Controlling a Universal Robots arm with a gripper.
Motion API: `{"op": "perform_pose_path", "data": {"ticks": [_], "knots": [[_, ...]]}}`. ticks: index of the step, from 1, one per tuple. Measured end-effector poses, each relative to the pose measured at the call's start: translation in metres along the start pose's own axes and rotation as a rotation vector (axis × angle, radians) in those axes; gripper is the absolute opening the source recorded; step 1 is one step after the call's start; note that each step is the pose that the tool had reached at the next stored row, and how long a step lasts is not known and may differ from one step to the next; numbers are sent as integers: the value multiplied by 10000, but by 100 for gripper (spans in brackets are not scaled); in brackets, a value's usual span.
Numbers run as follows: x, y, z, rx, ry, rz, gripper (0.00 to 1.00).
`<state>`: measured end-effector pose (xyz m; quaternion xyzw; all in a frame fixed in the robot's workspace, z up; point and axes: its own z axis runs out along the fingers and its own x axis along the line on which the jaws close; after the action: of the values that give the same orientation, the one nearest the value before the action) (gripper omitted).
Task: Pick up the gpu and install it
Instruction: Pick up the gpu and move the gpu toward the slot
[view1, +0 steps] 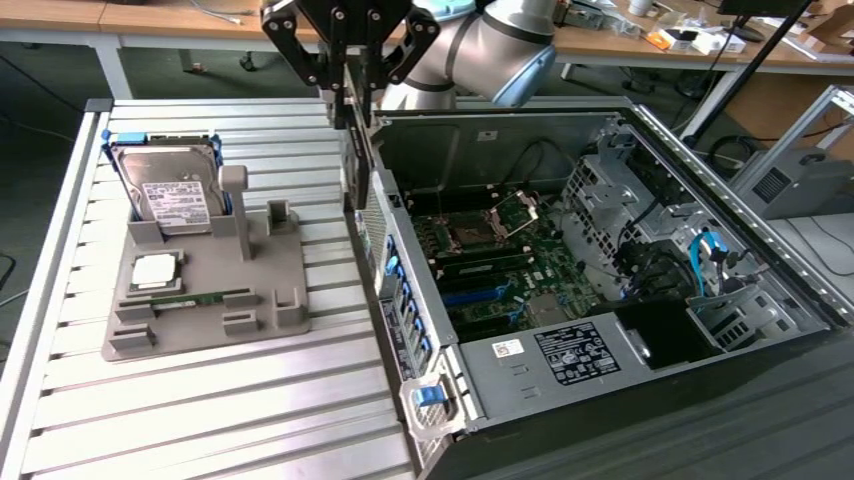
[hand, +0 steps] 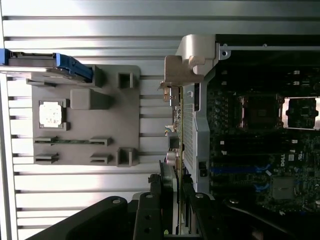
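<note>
The pick-up part of the job looks done and the carry is in hand: the claw is clenched on the gpu, gripping the thin card by its two flat faces, and the card hangs edge-on straight down beneath it. In the exterior view this pair sits near 12 o'clock, just over the computer case's wall on the side that faces the grey tray. The card is clear of the tray and not yet in any slot.

From the wrist view the claw pinches one end of the gpu, and the silver end bracket is at the far end, away from the fingers. The card's line runs along the case wall, with the tray on one side and the motherboard on the other.

In the exterior view the tray lies at about 9 o'clock from the case, on the ribbed table. It holds a hard drive, a square chip and a memory stick.

By my judgement, seating the card calls for shifting it inward over the board toward 3 o'clock. The gold edge must be kept square to one of the long blue slots, and the bracket lined up with the case wall. Whether the card touches that wall now I cannot tell.
</note>
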<state>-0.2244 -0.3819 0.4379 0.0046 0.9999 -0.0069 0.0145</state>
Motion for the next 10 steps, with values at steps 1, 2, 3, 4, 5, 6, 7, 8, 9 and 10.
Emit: {"op": "perform_pose_path", "data": {"ticks": [1, 2, 3, 4, 5, 6, 7, 8, 9, 10], "knots": [[-8, 0, 0, 2, 1, 0, 27], [-15, 0, 0, 3, 1, -1, 27], [-20, 0, 0, 4, 1, -1, 27], [-25, 0, 0, 4, 1, 0, 27], [-33, 0, 1, 5, 1, 0, 27], [-40, 0, 1, 6, 1, -1, 27], [-45, 0, 1, 7, 1, -1, 27], [-51, 0, 1, 8, 1, -1, 27], [-56, 0, 1, 9, 1, -1, 27], [-62, -1, 1, 9, 1, -1, 27]]}}
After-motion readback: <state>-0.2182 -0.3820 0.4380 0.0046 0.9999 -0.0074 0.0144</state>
